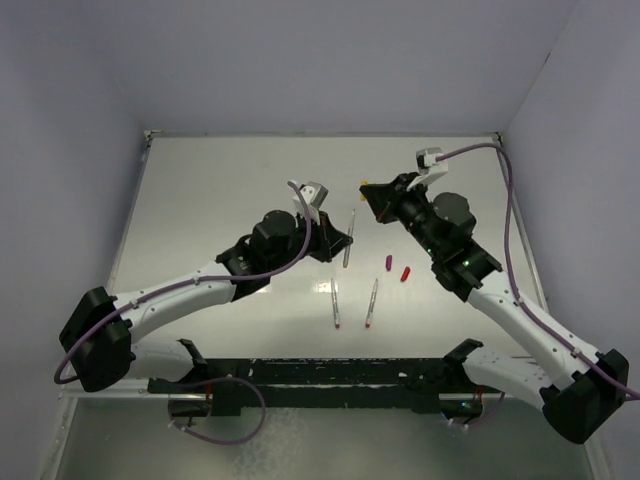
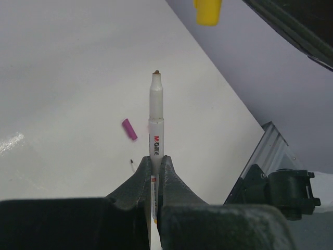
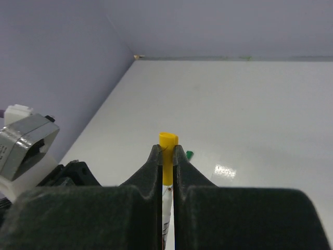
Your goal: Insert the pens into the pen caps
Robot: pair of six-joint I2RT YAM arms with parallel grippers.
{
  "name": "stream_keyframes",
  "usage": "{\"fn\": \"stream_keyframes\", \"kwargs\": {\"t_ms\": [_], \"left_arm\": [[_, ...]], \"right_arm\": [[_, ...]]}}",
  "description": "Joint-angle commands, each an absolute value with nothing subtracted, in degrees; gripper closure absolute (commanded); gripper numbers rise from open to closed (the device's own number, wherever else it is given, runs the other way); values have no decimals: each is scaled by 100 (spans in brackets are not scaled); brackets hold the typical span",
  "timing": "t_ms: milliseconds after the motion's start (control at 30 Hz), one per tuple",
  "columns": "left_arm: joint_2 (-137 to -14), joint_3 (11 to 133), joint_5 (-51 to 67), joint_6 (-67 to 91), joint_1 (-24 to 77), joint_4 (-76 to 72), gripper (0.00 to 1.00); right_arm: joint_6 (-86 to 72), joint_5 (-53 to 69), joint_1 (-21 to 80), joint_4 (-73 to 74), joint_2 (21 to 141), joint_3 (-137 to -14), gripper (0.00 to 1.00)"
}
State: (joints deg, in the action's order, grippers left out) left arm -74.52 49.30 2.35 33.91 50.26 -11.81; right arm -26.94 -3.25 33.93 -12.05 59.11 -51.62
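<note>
My left gripper [image 2: 155,159] is shut on a pale pen [image 2: 156,114]. The pen sticks straight out of the jaws with its bare dark tip forward. In the top view this gripper [image 1: 337,238] holds the pen [image 1: 350,225] above the table's middle. My right gripper [image 3: 166,148] is shut on a yellow pen cap [image 3: 168,141], which shows in the left wrist view as the yellow cap [image 2: 208,11], beyond the pen's tip and apart from it. In the top view the right gripper [image 1: 372,195] faces the left one. Two more pens [image 1: 334,305] [image 1: 371,303] lie nearer the arm bases.
A purple cap [image 1: 387,262] and a red cap [image 1: 405,272] lie right of the held pen. The purple cap [image 2: 129,129] also shows under the left gripper. A green cap [image 3: 189,154] lies just beyond the right jaws. Walls close the table at the back and sides.
</note>
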Motion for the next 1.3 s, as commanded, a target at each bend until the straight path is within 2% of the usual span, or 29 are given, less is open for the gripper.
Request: {"fn": "stream_keyframes", "kwargs": {"t_ms": [0, 167, 467, 1267], "left_arm": [[-7388, 5246, 682, 3615, 5018, -2072, 100], [-7385, 5206, 998, 3873, 5017, -2555, 100], [-7344, 5172, 1407, 3847, 5018, -3009, 100], [-7227, 5159, 1131, 3602, 4991, -2733, 100]], "right_arm": [[-2841, -279, 3363, -2489, 5436, -4990, 100], [-2871, -234, 3366, -2918, 5179, -4721, 100], [-2865, -100, 3368, -2800, 5194, -4719, 100], [-2803, -114, 3367, -2438, 5000, -4729, 100]]}}
